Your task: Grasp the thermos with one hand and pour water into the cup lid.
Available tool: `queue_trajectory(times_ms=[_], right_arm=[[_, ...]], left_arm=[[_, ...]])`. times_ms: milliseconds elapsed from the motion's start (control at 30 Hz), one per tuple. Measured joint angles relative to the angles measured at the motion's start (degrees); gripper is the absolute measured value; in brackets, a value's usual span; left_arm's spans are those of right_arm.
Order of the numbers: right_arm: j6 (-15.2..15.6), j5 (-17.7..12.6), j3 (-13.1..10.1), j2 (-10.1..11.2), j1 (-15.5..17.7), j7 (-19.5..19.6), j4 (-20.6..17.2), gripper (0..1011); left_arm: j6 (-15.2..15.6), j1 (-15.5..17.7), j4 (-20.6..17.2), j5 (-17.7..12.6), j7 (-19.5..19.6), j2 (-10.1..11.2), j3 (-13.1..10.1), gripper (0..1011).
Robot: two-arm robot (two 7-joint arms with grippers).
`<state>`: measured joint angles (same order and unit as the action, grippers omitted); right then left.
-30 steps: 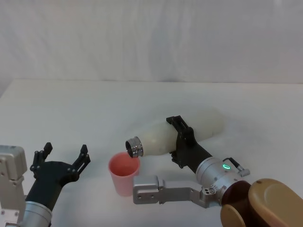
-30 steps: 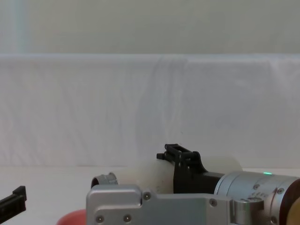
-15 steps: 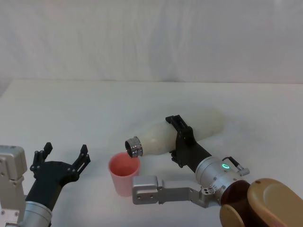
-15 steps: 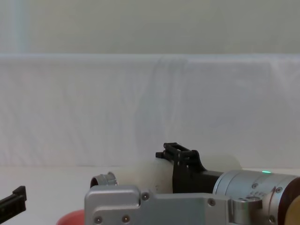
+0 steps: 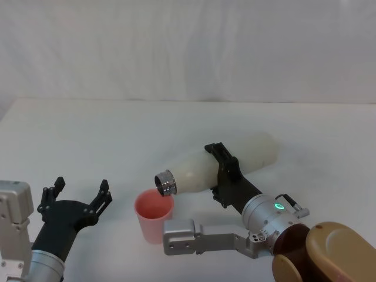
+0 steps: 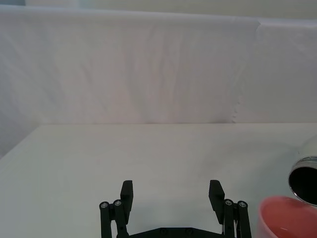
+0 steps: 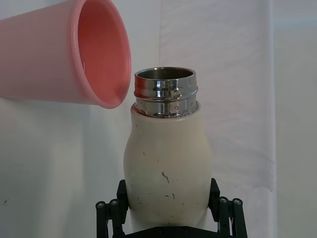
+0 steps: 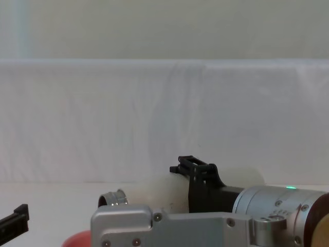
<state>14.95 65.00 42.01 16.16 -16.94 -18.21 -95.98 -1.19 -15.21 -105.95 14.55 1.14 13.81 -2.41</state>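
The cream-white thermos [image 5: 202, 167] lies tipped nearly level in the air, its steel neck [image 5: 165, 183] over the rim of the salmon-pink cup lid [image 5: 154, 215], which stands on the table. My right gripper [image 5: 221, 176] holds the thermos body. In the right wrist view the thermos [image 7: 167, 167] points its open neck beside the cup lid [image 7: 74, 54], with the gripper fingers [image 7: 225, 210] clamping its sides. The chest view has the thermos [image 8: 164, 190] and the gripper [image 8: 198, 177] low in the middle. My left gripper [image 5: 75, 197] hangs open to the left of the cup lid, holding nothing.
A white table [image 5: 117, 135] stretches to a white cloth backdrop [image 5: 188, 47]. A silver bracket [image 5: 188, 234] on my right arm sits just in front of the cup lid. The left wrist view has the cup lid rim [image 6: 287, 218] and the thermos mouth [image 6: 303, 179] beside the left gripper [image 6: 171, 198].
The thermos and right gripper have shifted very slightly left and its neck dipped a little toward the cup lid. The left gripper has not moved.
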Motion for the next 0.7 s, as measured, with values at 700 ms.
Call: queue_trajectory(times_ms=[700], right_arm=[[0.13, 1.67, 0.79, 0.34, -0.41, -0.37, -0.34, 957]], left_arm=[[0.0, 0.0, 0.0, 0.0, 0.0, 0.0, 0.0, 1001]])
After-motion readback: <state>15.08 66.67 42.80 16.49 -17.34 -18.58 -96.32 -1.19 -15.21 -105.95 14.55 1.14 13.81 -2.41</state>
